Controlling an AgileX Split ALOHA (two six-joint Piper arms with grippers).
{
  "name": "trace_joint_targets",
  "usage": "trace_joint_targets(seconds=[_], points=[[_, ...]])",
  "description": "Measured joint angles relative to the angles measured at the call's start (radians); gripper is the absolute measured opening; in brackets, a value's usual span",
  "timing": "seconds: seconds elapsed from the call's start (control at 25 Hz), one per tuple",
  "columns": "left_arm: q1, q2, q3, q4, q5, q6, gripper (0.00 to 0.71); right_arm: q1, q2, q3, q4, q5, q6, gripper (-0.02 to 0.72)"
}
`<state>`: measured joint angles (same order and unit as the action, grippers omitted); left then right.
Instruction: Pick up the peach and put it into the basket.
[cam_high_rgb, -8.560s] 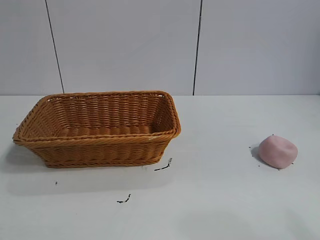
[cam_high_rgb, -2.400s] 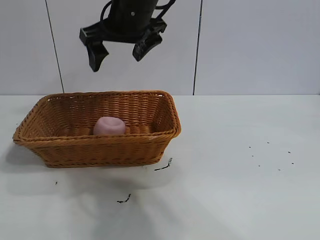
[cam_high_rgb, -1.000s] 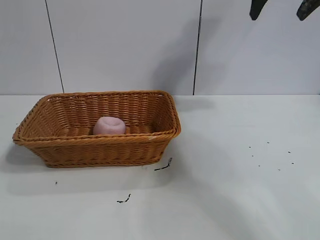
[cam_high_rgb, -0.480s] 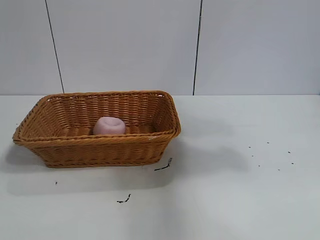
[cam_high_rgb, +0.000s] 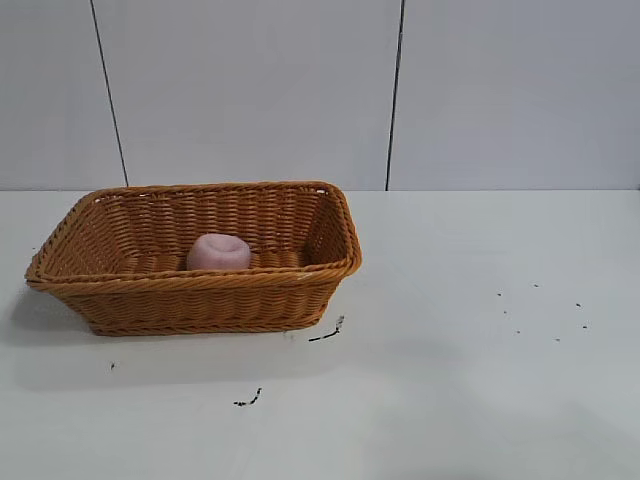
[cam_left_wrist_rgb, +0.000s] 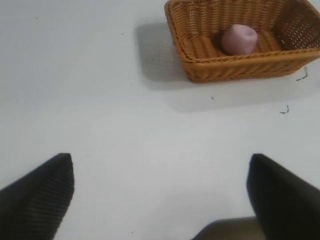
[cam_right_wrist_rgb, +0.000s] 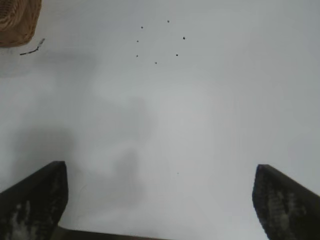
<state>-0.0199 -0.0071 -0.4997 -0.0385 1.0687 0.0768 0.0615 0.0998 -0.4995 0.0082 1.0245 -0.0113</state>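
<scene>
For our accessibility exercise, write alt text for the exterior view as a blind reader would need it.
A pale pink peach sits inside an orange-brown wicker basket at the left of a white table. No robot arm is in view; small dark specks dot the table's right side.

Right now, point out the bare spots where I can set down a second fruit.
Widest free patch: the table right of the basket, bare but for small dark specks. The strip in front of the basket is narrower. Inside the basket, the floor beside the peach is open.

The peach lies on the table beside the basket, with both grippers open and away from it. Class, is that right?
Not quite. The peach lies inside the basket, not beside it, as the exterior view shows. Both grippers, left and right, are indeed open and away from it.
</scene>
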Motion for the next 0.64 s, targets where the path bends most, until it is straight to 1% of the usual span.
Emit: trace_joint_targets(seconds=[0.2, 0.64], points=[[0.0, 0.0, 0.0, 0.0, 0.0, 0.0, 0.692, 0.0, -0.099, 0.0, 0.0, -0.006, 0.0, 0.689], [0.0, 0.0, 0.0, 0.0, 0.0, 0.0, 0.692, 0.0, -0.105, 0.0, 0.0, -0.005, 0.0, 0.689]])
